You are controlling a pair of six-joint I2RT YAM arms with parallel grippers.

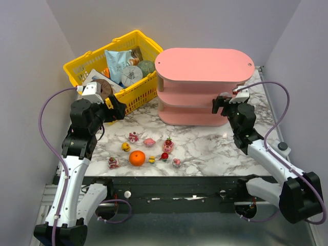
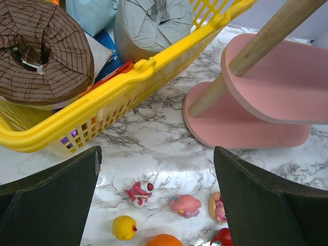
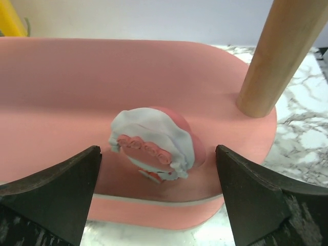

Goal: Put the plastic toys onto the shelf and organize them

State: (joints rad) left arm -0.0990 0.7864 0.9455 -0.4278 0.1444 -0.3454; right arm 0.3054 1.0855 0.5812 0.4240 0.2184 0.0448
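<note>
On the marbled worktop (image 1: 205,146), some eight tiny plastic toys (image 1: 149,142) lie scattered near the front, not yet shelved. One pink-and-white frilled toy (image 3: 154,146) lies on a lower board of the pink shelf (image 1: 205,66), far right, beside its wooden post (image 3: 271,56). The right hand (image 1: 221,102) flanks it, released; the left hand (image 1: 115,107) hangs open, empty.
</note>
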